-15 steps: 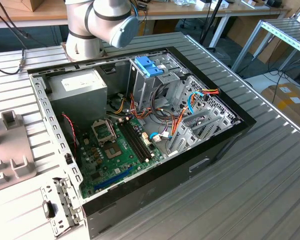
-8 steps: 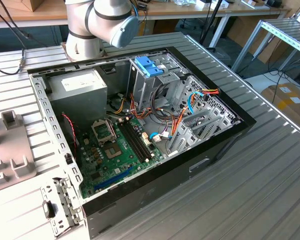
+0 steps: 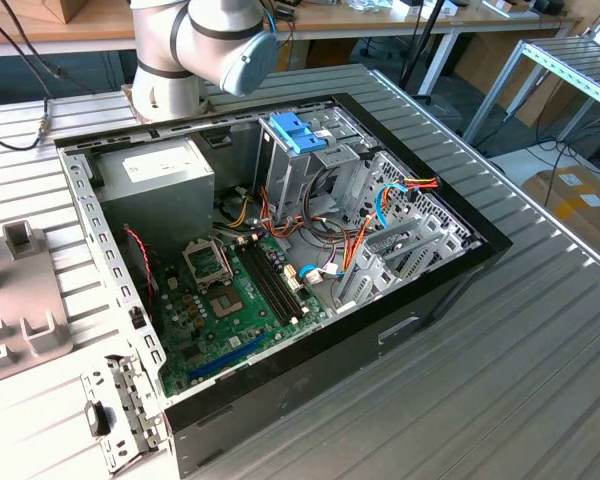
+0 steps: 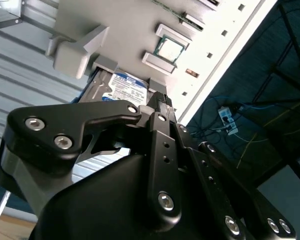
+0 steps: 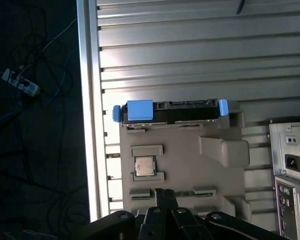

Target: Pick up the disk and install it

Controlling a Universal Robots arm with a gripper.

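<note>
We see the arm's silver joint with a pale blue cap [image 3: 220, 45] at the far edge of the open black computer case [image 3: 420, 300] on the ribbed metal counter [image 3: 540, 400]. In both wrist views our black fingers [image 5: 160, 197] [image 4: 161, 106] are pressed together, holding nothing, over a grey plastic fixture block [image 5: 185, 167]. Ahead of the fingers, past a small square chip [image 5: 144, 166], the disk [image 5: 182, 111] [image 4: 122, 86], a flat silver metal drive in a bright blue carrier, stands on edge in the fixture, apart from them.
</note>
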